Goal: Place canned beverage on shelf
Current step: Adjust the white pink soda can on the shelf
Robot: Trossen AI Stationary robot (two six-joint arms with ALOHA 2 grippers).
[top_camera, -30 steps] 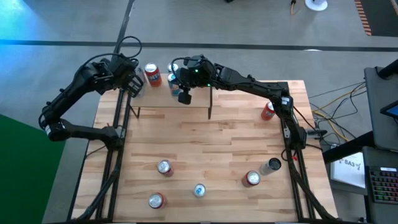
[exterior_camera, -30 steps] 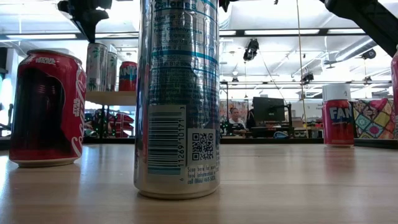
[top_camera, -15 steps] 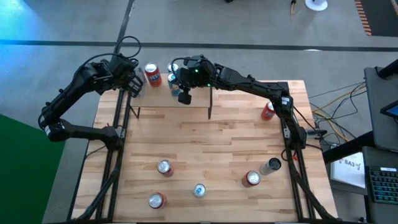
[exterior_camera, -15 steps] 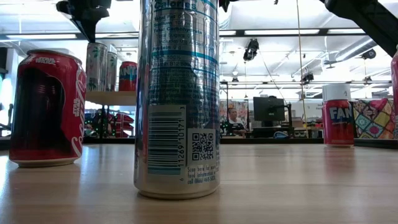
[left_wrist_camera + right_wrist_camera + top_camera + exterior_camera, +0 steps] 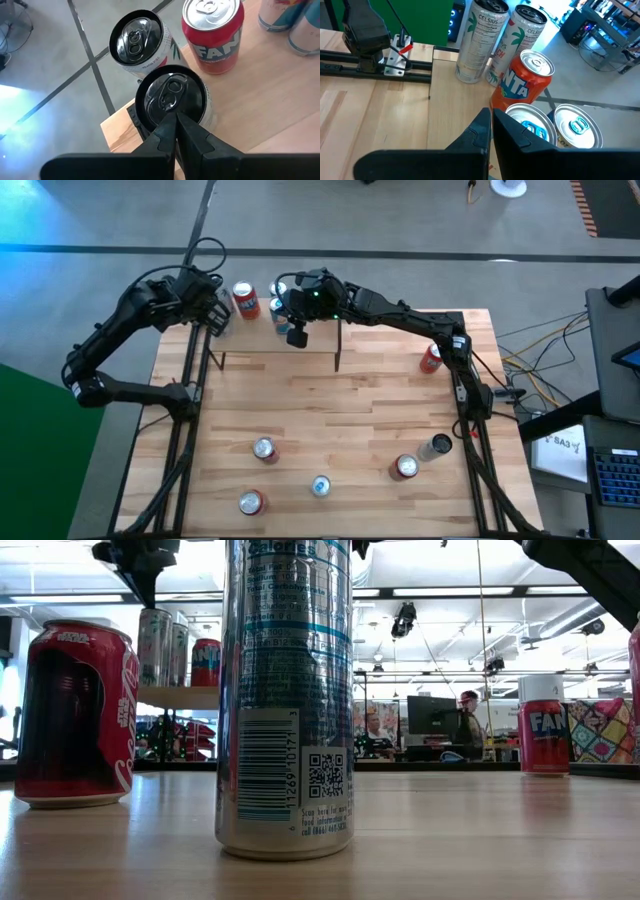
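Shelf partly stocked, both grippers empty above it

Stocking looks part done. The shelf point(image 5: 318, 340) stands along the far edge of the table point(image 5: 330, 405), and five cans are on it: two pale cans with black tops point(image 5: 136, 40) at its left end, an orange Fanta can point(image 5: 245, 300) next to them, and a pair of blue-topped cans point(image 5: 576, 126) to the right of that.

The left gripper point(image 5: 175, 116) hangs just above the nearer black-topped can point(image 5: 170, 95), its fingers pressed together on nothing. The right gripper point(image 5: 490, 116) hovers over the shelf near the blue-topped pair, also pinched closed and empty. So no can is in transit at this moment.

What is left, as I judge it, is the stock on the tabletop. A red can point(image 5: 430, 358) sits at the far right. A silver-topped can point(image 5: 264, 448), another red can point(image 5: 251, 502), a blue-topped can point(image 5: 320, 486), a red-rimmed can point(image 5: 404, 467) and a tall dark-topped can point(image 5: 437, 446) are spread across the near half. All are well apart from the shelf and from both grippers, so the next step would call for a reach back toward the near side.

Every can on the shelf stands upright, long axis vertical, pull-tab end up. In the low view the tabletop cans stand the same way. Which can is meant to go next I cannot tell.
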